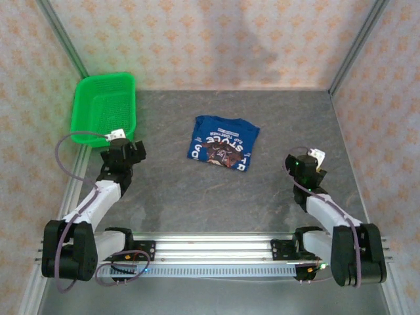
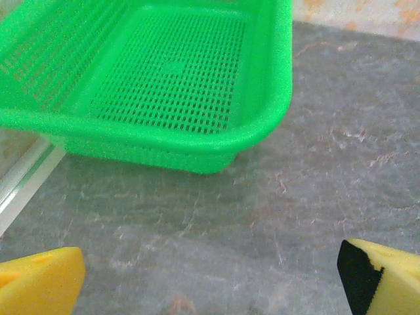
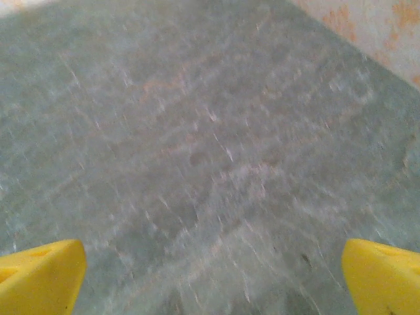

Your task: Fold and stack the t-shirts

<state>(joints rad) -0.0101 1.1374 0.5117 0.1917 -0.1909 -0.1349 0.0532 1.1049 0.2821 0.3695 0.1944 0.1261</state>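
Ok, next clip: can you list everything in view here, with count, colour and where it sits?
t-shirt: one, royal blue with white lettering and a dark graphic facing up, mid-table, apart from both grippers
basket: one, bright green perforated plastic, far left corner of the table, nothing inside it
table: one, grey stone-look surface, under everything
walls: pale panels with an orange pattern, around the table on three sides
rail: one, silver metal, along the near edge, carrying both arm bases
left gripper: one, yellow fingers, open, holding nothing, just in front of the basket
right gripper: one, yellow fingers, open, holding nothing, over bare table to the right of the t-shirt
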